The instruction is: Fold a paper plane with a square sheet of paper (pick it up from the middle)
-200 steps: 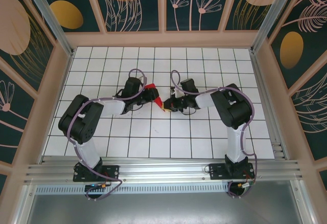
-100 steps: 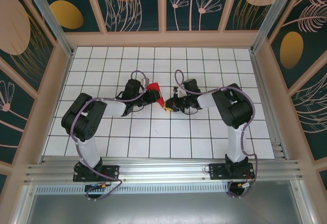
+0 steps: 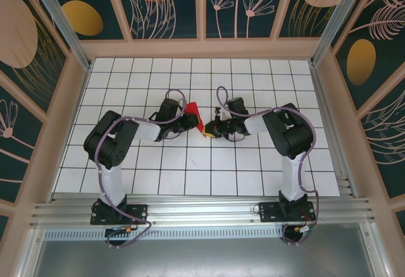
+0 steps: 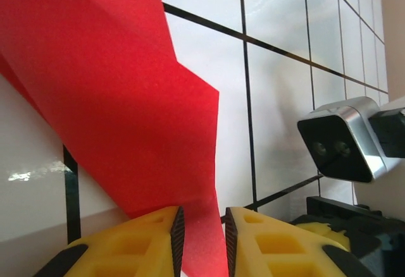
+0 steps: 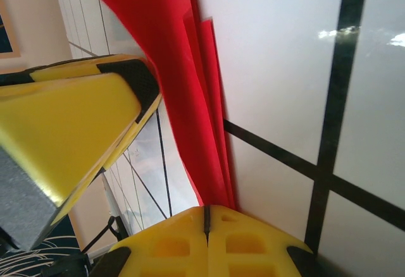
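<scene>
The red sheet of paper [image 3: 192,111] is folded into layers and is held up off the table's middle between the two arms. Whether it has a paper plane's shape I cannot tell. My left gripper [image 3: 187,121] stands narrowly open. In the left wrist view a strip of the paper [image 4: 114,81] runs down between the left gripper's [image 4: 201,217] pads with a small gap left. My right gripper [image 3: 208,128] is shut on the paper's lower end. The folded layers [image 5: 171,55] run into the closed seam of the right gripper [image 5: 205,210].
White grid-tiled table [image 3: 190,176] inside a wooden frame with patterned walls. The two wrists are almost touching: the right arm's camera [image 4: 342,147] sits close beside my left fingers, and a left finger [image 5: 69,119] shows in the right wrist view.
The left arm has come down a little and its jaws have narrowed round the paper. The paper's free part has shifted slightly to the right. The right gripper has stayed shut.
</scene>
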Tool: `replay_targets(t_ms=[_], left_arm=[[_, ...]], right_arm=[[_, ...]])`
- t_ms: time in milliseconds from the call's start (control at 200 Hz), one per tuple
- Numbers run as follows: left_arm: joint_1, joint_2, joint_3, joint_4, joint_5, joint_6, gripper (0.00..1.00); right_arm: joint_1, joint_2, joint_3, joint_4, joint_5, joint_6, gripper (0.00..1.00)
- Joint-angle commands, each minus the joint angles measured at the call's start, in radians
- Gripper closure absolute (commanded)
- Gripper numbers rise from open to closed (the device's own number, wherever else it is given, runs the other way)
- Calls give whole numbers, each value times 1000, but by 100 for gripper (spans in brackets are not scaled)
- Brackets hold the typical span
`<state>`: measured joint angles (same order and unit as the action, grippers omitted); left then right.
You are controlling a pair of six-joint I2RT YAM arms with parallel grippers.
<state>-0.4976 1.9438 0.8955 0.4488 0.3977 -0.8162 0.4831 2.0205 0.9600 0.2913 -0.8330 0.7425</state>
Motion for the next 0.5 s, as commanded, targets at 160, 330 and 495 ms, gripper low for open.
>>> replay_targets(t_ms=[160,330,495], left_arm=[[-19,39,71,-116,-71,13,74],[-31,52,117,-175,-102,40,74],[-48,74,166,-266,-146,78,74]], right_arm=[[-11,8,3,-37,-9,-9,100],[-11,7,5,-50,-4,-20,100],[-9,-16,28,-113,33,-73,100]])
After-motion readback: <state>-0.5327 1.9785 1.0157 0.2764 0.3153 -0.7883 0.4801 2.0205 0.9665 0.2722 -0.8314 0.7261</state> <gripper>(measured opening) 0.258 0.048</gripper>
